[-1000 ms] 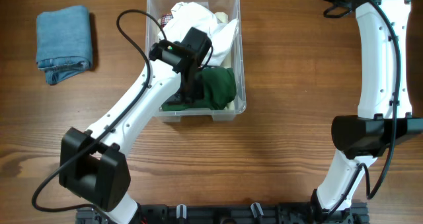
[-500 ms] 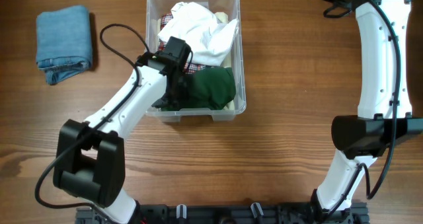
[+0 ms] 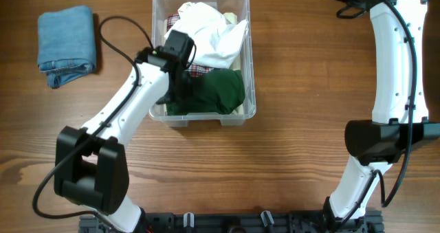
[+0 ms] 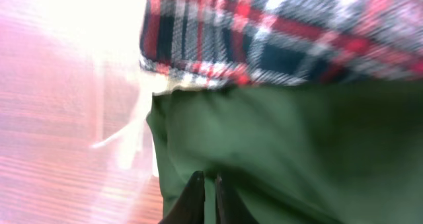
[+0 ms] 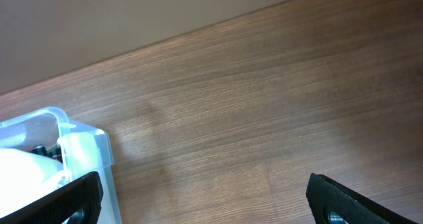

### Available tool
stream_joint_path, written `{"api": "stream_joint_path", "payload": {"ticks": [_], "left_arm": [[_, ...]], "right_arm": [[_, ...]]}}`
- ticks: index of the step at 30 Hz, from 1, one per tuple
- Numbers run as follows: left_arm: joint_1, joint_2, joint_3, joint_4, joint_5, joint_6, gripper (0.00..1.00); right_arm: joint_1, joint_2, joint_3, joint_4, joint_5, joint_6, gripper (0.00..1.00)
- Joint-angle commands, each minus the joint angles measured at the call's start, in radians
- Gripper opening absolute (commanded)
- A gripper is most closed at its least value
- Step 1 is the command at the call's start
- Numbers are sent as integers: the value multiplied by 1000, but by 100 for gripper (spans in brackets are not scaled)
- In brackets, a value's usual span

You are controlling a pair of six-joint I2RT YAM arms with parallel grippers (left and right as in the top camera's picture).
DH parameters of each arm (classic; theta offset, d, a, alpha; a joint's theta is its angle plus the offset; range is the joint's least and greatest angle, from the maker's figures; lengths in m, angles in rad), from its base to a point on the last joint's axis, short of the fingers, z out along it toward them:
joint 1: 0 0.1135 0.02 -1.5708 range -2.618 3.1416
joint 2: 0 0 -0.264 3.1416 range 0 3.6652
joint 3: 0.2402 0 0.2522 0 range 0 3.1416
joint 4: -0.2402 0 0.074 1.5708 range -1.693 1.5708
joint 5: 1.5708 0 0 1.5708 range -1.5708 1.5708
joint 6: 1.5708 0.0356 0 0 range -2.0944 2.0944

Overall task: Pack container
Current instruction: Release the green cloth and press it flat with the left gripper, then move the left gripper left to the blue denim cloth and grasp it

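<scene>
Wooden table [image 3: 309,89]; container [image 3: 250,54] far centre, white cloth [image 3: 206,27] and green cloth [image 3: 223,92] inside. Left gripper [image 4: 207,184] over its near-left part, fingers almost together, nothing clamped. Right gripper [image 5: 203,184] far right, spread wide, empty.

Dark green cloth [image 3: 221,92], red-and-navy plaid cloth [image 4: 277,32], white cloth [image 3: 208,25], blue towel [image 3: 67,44], brown wood-grain table [image 3: 295,147]

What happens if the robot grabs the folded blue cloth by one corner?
The folded blue cloth would probably flop open, since its soft layers lie loosely stacked. It looks light, just thin fabric. It likely won't roll or slide, lying flat on the wooden table.
</scene>
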Motion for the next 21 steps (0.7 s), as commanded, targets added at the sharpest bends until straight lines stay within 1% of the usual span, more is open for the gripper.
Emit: {"api": "stream_joint_path", "payload": {"ticks": [1, 2, 4, 6, 8, 12, 13, 14, 16, 18, 21], "left_arm": [[8, -37, 155, -73, -16, 23, 15], [7, -45, 182, -93, -16, 24, 18], [8, -67, 221, -114, -16, 51, 36], [9, -93, 233, -115, -17, 93, 52], [16, -120, 235, -105, -37, 132, 59], [51, -153, 235, -69, -129, 133, 78], [70, -157, 235, -39, -133, 172, 82], [84, -157, 235, -20, -134, 200, 86], [126, -150, 235, 41, -167, 234, 87], [180, -134, 235, 113, -230, 253, 89], [257, -102, 235, 206, -284, 285, 90]], "right_arm": [[0, 10, 0, 0, 10, 12, 100], [0, 10, 0, 0, 10, 12, 100], [0, 10, 0, 0, 10, 13, 100], [0, 10, 0, 0, 10, 13, 100], [0, 10, 0, 0, 10, 12, 100], [0, 10, 0, 0, 10, 13, 100], [0, 10, 0, 0, 10, 12, 100], [0, 10, 0, 0, 10, 13, 100], [0, 10, 0, 0, 10, 12, 100], [0, 10, 0, 0, 10, 12, 100], [0, 10, 0, 0, 10, 12, 100]]}}
